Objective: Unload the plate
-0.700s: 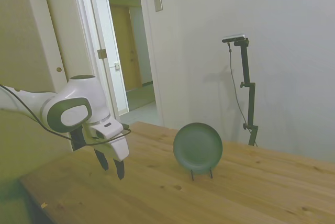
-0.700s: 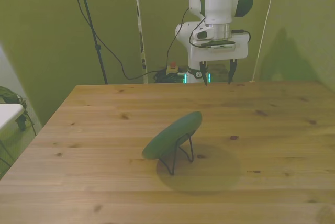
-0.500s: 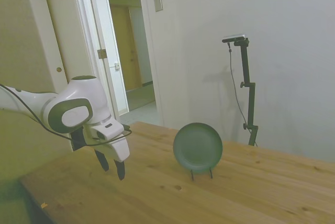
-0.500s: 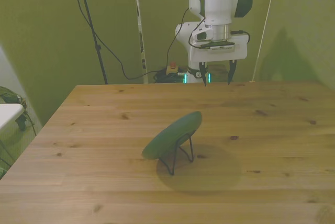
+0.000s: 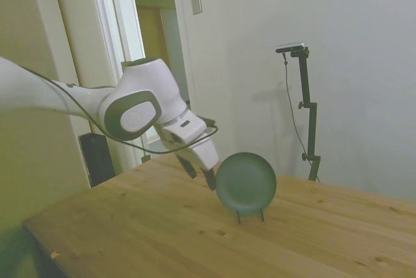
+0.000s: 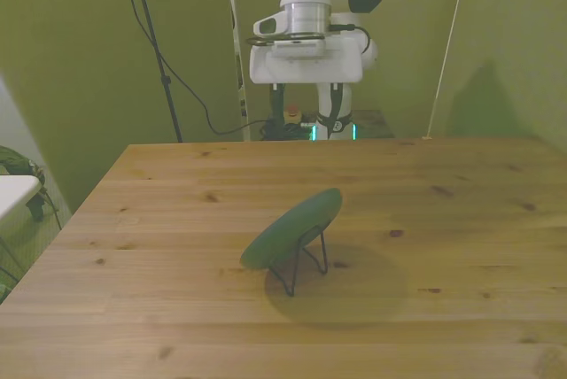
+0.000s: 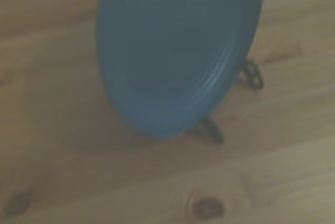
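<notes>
The round, dark grey-green matte plate (image 5: 246,183) stood propped on edge in a thin black wire stand (image 6: 301,259) near the middle of the pale wooden table (image 6: 177,220). It leaned back on the stand, with its rim just above the wood at the bottom. In the side view its concave face looked almost straight at the camera, a full circle. In the front view it appeared nearly edge-on, a slanted oval running from low at the front view's left to high at the front view's right, with its underside toward that camera. The blurred wrist view showed the face and raised rim of the plate (image 7: 178,51) close by, with the stand's wire feet (image 7: 230,103) poking out beneath it.

The white arm's two-finger gripper (image 5: 200,172) hung above the table, just beside the plate's edge in the side view. Its dark fingers pointed down and toward the plate, a wide gap between them, holding nothing.
</notes>
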Robot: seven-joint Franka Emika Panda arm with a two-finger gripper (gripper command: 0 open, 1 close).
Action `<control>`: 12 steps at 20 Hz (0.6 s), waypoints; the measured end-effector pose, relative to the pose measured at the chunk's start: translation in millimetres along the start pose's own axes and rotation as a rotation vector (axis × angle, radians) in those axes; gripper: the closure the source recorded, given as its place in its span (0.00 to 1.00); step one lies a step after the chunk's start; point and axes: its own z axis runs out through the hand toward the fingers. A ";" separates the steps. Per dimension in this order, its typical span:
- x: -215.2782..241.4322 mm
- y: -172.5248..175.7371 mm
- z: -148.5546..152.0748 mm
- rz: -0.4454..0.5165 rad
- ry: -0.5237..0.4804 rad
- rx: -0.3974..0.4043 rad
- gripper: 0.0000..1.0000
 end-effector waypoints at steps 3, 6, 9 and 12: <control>28.0 -21.3 1.0 0.021 0.021 0.027 0.00; 40.9 -47.4 7.5 0.020 0.027 0.046 0.00; 43.8 -68.6 14.8 0.029 0.004 0.073 0.00; 41.0 -79.5 16.0 0.031 -0.020 0.081 0.00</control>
